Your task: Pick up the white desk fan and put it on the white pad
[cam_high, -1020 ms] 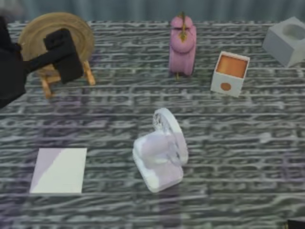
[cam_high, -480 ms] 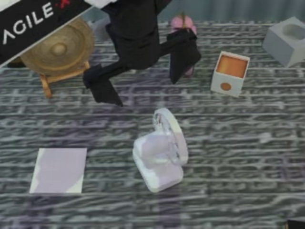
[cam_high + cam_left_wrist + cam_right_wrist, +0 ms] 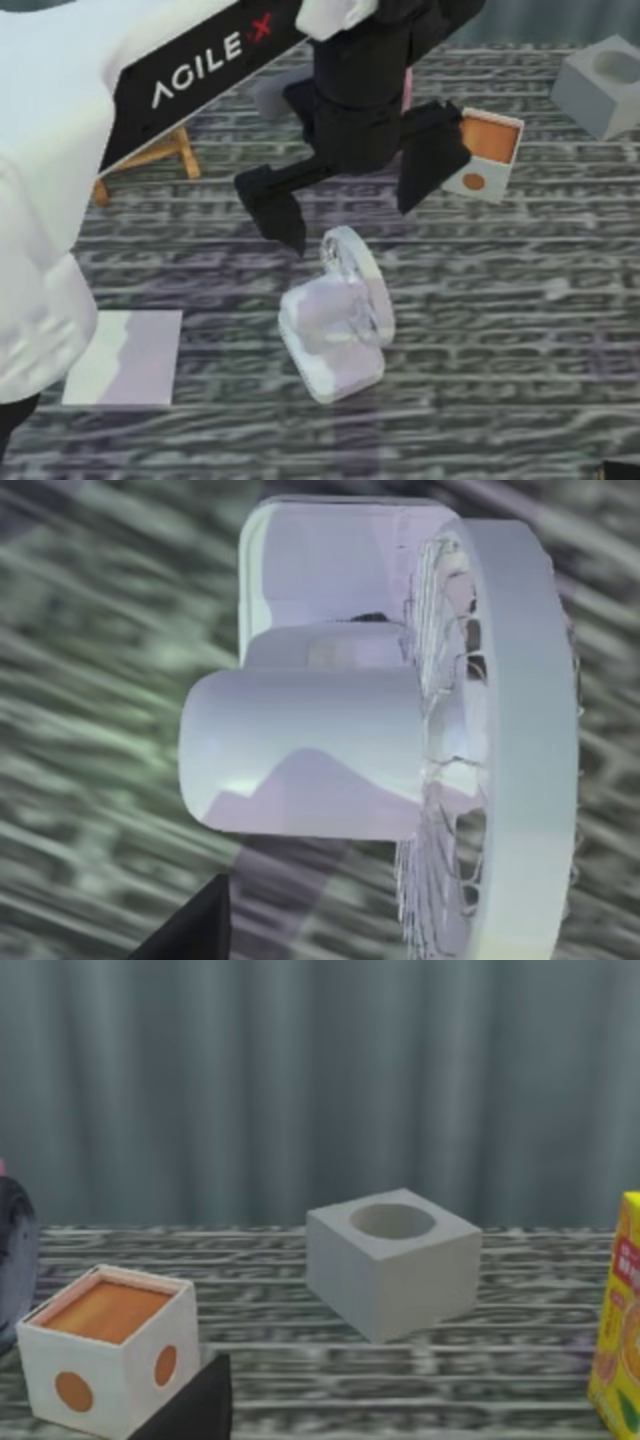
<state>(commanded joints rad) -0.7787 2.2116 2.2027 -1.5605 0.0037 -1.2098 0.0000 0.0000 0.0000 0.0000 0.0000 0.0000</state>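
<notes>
The white desk fan (image 3: 335, 325) stands in the middle of the table, its ring head (image 3: 355, 265) on the far side of its blocky base. It fills the left wrist view as the fan (image 3: 400, 730). My left gripper (image 3: 352, 222) hovers open just beyond and above the fan head, one finger (image 3: 275, 205) to the left and the other (image 3: 430, 165) to the right. Nothing is between them. The white pad (image 3: 125, 355) lies flat near the left front of the table. My right arm is parked at the near right; one finger (image 3: 195, 1405) shows in the right wrist view.
A white box with an orange top (image 3: 485, 150) stands right behind the left gripper's right finger. A grey block with a round hollow (image 3: 605, 85) sits at the far right. A wooden stand (image 3: 150, 160) is at the far left, and a yellow carton (image 3: 620, 1320) at the right.
My left arm has swung from the far left across the table to above the fan, coming lower with its fingers spread. The fan and the pad have not moved.
</notes>
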